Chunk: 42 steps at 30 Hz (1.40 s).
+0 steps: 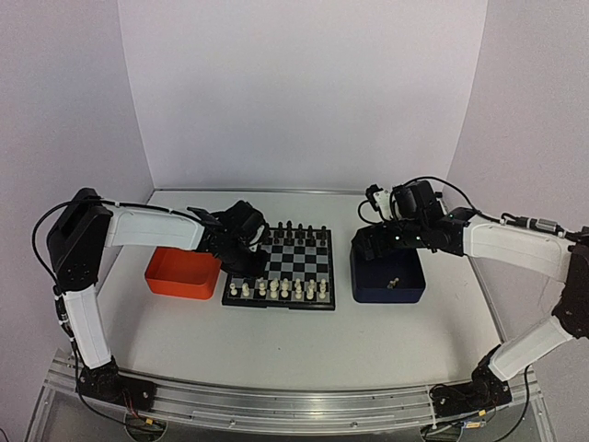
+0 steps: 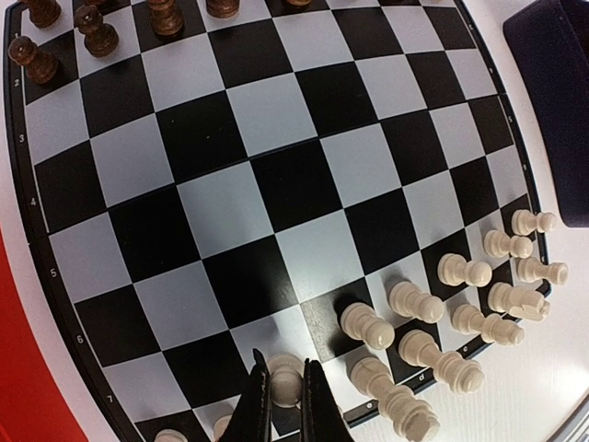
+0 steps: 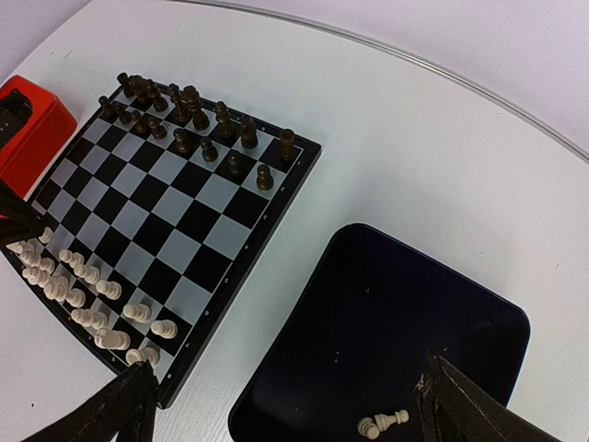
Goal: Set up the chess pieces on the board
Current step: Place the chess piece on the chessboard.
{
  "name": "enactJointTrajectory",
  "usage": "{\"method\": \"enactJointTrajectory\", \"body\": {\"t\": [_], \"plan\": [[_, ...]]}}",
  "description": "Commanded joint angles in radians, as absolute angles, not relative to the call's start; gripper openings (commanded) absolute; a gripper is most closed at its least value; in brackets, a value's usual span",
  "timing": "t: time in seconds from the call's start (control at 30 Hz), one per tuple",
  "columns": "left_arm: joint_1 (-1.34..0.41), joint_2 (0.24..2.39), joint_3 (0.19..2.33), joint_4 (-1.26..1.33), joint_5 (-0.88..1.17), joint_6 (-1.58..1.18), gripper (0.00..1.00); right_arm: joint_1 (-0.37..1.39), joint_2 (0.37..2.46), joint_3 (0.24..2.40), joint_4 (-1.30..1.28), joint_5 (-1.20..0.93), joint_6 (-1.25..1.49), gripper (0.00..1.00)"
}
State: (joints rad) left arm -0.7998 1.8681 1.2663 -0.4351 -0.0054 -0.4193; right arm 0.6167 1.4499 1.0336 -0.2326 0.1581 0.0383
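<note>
From where I stood, the left pincer (image 2: 284, 376) was pressed together on a single cream pawn (image 2: 285, 382), held upright over a pale square near the near-left corner of the board (image 2: 276, 184); I could not tell whether its foot touched the square. The other cream pieces (image 2: 442, 313) stood in two rows along the board's near edge, and the dark pieces (image 3: 189, 115) lined the far edge. The right pincer (image 3: 287, 364) hung spread wide over the far edge of the blue tray (image 3: 442, 304), holding nothing. On the tray's floor lay a last loose piece (image 3: 382, 424), perhaps two, toppled on its side, toward the tray's near edge from that pincer and closer to one finger than the other. Its long axis ran roughly along the line from finger to finger, so I judged the right arm, plainly the nearer, would want a wrist turn before closing.
</note>
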Motion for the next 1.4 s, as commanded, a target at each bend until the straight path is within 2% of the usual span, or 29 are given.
{"method": "enactJointTrajectory", "body": {"t": [0.0,0.43,0.7,1.03,1.23,1.37], "plan": [[-0.805,1.894,1.260,-0.399,-0.020,-0.419,0.01,0.614,1.417,1.030,-0.213,0.169,0.037,0.94],[-0.807,1.900,1.250,-0.386,-0.036,-0.426,0.06,0.614,1.408,1.029,-0.214,0.174,0.029,0.95],[-0.807,1.901,1.247,-0.383,-0.025,-0.430,0.16,0.614,1.408,1.029,-0.213,0.184,0.028,0.95],[-0.807,1.877,1.264,-0.402,-0.018,-0.431,0.24,0.615,1.411,1.029,-0.213,0.187,0.031,0.95],[-0.807,1.810,1.320,-0.458,-0.053,-0.448,0.39,0.614,1.396,1.028,-0.215,0.190,0.047,0.97],[-0.807,1.739,1.364,-0.487,-0.108,-0.460,0.60,0.613,1.395,1.018,-0.221,0.228,0.074,0.98]]}}
